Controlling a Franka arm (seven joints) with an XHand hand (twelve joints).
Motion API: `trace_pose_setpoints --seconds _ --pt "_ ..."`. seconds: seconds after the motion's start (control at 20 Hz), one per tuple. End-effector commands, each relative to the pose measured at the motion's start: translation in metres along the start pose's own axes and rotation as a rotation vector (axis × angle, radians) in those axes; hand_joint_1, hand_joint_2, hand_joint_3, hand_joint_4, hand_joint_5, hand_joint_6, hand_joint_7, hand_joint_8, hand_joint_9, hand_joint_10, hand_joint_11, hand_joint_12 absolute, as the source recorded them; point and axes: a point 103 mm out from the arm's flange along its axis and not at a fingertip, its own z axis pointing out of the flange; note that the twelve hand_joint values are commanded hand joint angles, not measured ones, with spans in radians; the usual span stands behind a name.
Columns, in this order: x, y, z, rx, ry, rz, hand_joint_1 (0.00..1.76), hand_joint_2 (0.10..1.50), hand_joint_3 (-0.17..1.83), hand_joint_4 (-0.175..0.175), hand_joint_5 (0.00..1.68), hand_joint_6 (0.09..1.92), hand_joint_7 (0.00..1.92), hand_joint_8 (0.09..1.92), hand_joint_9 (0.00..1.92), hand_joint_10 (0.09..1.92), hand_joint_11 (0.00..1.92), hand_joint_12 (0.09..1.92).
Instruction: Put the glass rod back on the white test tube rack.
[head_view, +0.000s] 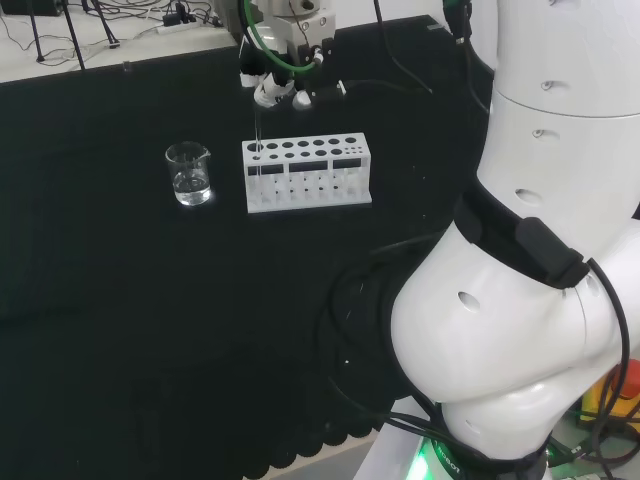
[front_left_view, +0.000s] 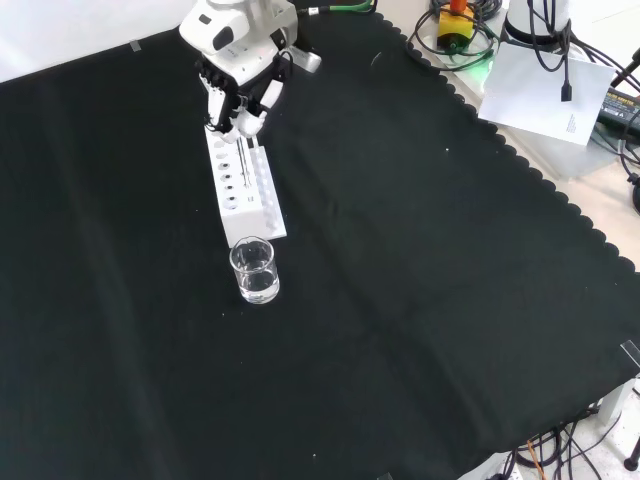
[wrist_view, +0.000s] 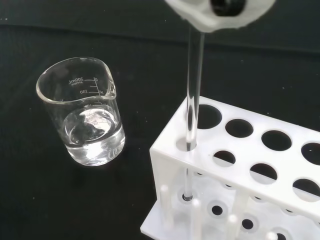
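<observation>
The hand (front_left_view: 238, 95) pinches the top of the glass rod (wrist_view: 192, 107), which hangs below it through a corner hole of the white test tube rack (wrist_view: 250, 170). Best to keep it vertical, lower until it seats, then release.

Glass rod (wrist_view: 192, 100) in rack (wrist_view: 260, 165) hole

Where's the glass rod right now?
The glass rod stands upright in a corner hole of the white test tube rack, at the end nearest the beaker; in the front view the hand is at its top.
</observation>
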Motion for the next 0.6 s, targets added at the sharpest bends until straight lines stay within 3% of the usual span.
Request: trace_pose_setpoints --seconds 0.05,0.6 --pt "0.0 -0.002 -0.005 -0.002 -0.009 0.008 1.46 0.9 -0.17 -0.175 0.66 0.94 0.9 0.79 1.66 0.76 1.71 0.69" --pt "-0.005 -0.003 -0.018 -0.006 -0.02 0.038 1.45 0.87 -0.17 -0.175 0.5 0.9 0.8 0.77 1.68 0.75 1.73 0.7"
